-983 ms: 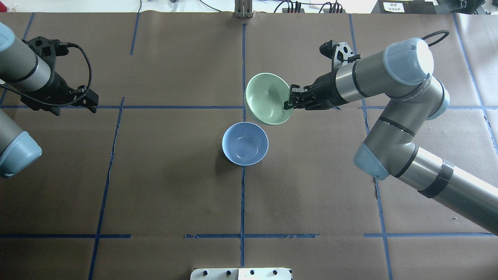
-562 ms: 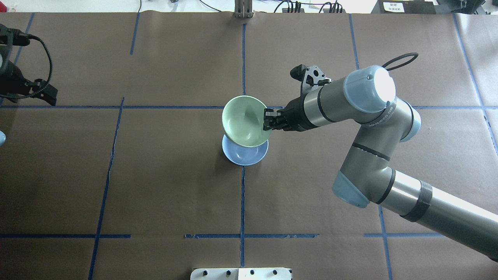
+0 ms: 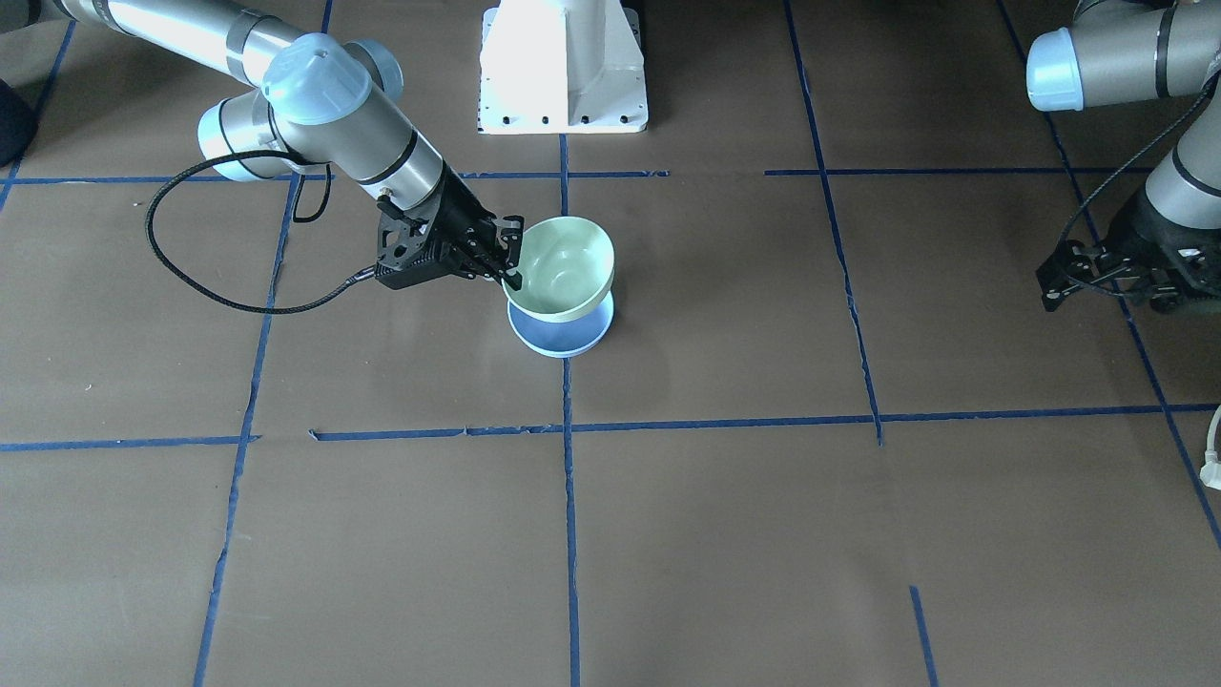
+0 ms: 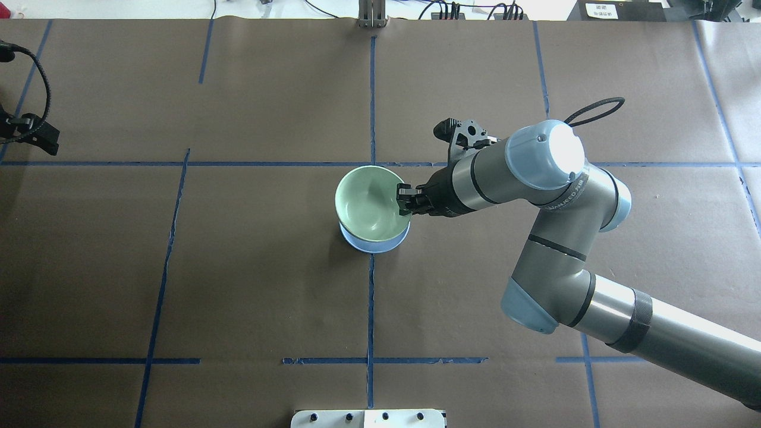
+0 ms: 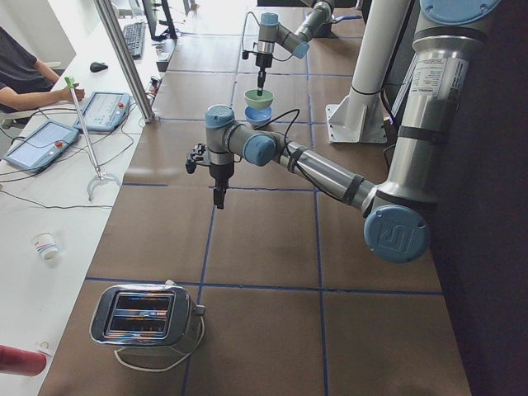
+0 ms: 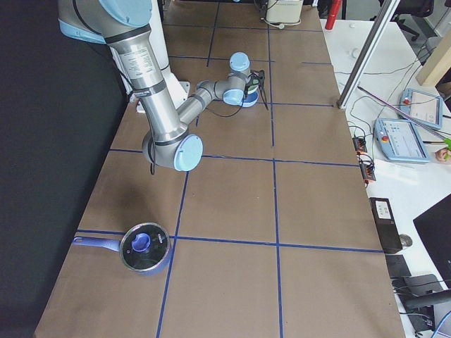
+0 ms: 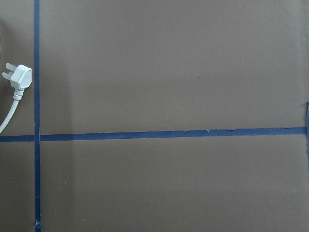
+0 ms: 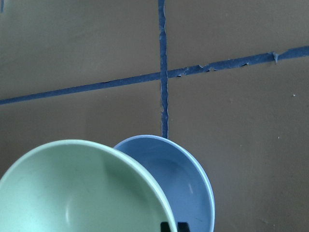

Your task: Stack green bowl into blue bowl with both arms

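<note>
The green bowl (image 4: 367,204) hangs tilted just above the blue bowl (image 4: 376,245), which sits on the table and shows only its near rim in the overhead view. My right gripper (image 4: 404,202) is shut on the green bowl's right rim. In the front view the green bowl (image 3: 563,260) overlaps the blue bowl (image 3: 563,341), with the right gripper (image 3: 510,274) on its rim. The right wrist view shows the green bowl (image 8: 82,188) covering the left part of the blue bowl (image 8: 190,186). My left gripper (image 4: 38,135) is far off at the table's left edge; I cannot tell whether it is open.
The white pedestal base (image 3: 563,67) stands on my side of the bowls. A toaster (image 5: 144,313) sits at the table's left end with its white plug (image 7: 18,77) on the paper. A blue lidded pot (image 6: 144,248) sits at the right end. Blue tape lines cross the brown table.
My right gripper has carried the green bowl toward me and leftward, from beside the blue bowl to over it, and lowered it. My left arm has drawn back to the left edge.
</note>
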Motion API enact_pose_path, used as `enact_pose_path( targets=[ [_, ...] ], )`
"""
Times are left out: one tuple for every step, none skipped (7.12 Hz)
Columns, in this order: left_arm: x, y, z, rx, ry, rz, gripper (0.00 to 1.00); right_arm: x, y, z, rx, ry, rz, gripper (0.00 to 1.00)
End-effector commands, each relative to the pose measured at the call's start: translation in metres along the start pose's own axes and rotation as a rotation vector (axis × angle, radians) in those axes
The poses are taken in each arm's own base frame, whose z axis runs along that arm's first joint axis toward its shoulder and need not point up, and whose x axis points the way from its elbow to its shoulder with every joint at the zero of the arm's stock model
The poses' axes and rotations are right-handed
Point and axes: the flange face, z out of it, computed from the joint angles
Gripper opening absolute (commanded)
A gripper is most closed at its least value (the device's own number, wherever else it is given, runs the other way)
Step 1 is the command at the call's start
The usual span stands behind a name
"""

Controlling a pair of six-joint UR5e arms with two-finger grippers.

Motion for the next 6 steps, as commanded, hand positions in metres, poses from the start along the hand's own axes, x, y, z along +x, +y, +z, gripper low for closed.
enact_pose_path(
  targets=[
    [-0.002, 0.001, -0.001, -0.009, 0.015, -0.005, 1.0, 0.005, -0.007, -0.003, 0.015, 0.011, 0.009, 1.0],
    [-0.001, 0.001, -0.001, -0.009, 0.018, -0.004, 1.0, 0.008, -0.018, -0.012, 0.028, 0.009, 0.015, 1.0],
    [-0.003, 0.001, -0.002, -0.009, 0.017, -0.008, 1.0, 0.016, -0.036, -0.027, 0.047, 0.022, 0.03, 1.0],
    [-0.016, 0.0, -0.006, 0.0, 0.012, -0.019, 1.0, 0.022, -0.052, -0.045, 0.049, 0.088, 0.054, 1.0],
    [-0.035, 0.002, -0.007, -0.001, 0.001, 0.044, 1.0, 0.029, -0.066, -0.062, 0.055, 0.143, 0.0, 1.0],
    [-0.063, 0.006, -0.01, 0.002, -0.012, 0.076, 1.0, 0.043, -0.073, -0.077, 0.039, 0.239, -0.045, 1.0]
  ],
)
